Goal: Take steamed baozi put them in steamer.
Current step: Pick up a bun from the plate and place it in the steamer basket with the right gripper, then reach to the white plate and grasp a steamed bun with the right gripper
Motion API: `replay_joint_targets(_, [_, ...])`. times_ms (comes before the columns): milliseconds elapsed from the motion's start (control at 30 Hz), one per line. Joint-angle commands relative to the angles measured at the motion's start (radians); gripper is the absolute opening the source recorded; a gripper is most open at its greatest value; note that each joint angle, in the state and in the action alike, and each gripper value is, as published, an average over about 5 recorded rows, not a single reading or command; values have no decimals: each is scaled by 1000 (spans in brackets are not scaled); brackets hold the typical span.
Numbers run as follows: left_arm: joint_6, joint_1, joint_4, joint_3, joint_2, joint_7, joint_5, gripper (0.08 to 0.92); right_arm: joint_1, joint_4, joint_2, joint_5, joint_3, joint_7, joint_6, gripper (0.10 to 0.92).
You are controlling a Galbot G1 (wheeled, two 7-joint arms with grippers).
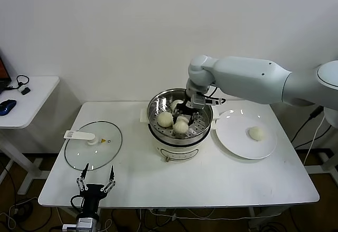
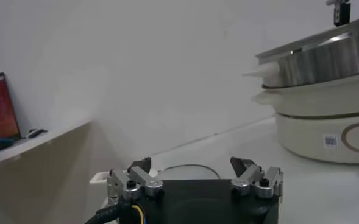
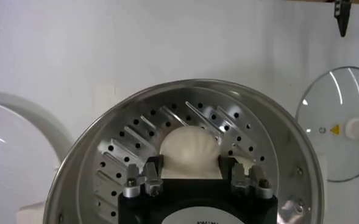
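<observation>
Smooth cream baozi (image 3: 188,152) pinched in the right gripper (image 1: 186,108) inside the shiny perforated steamer (image 1: 154,108); two more buns (image 1: 165,119) lie within. At 3 o'clock, one bun (image 1: 256,133) on the white plate (image 1: 232,137). Glass lid (image 1: 79,155) at 9 o'clock. Left gripper (image 1: 96,182) spread, table's near edge.

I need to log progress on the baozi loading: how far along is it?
Done: two baozi sit in the steamer. In hand: the right gripper, shut on a third baozi, is over the basket. Left: one baozi on the white plate. The left gripper waits open near the glass lid.
</observation>
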Motion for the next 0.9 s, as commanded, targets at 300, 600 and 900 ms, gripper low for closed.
replay_joint_targets(300, [2, -4, -2, 4, -49, 1, 0, 823, 90, 29, 5, 114, -53, -34, 9, 758])
replay_joint_targets(600, [8, -1, -21, 4, -49, 5, -1, 823, 231, 12, -28, 257, -176, -130, 33, 822])
replay_joint_targets(900, [9, 0, -19, 10, -49, 5, 0, 823, 374, -68, -89, 574, -432, -242, -153, 823])
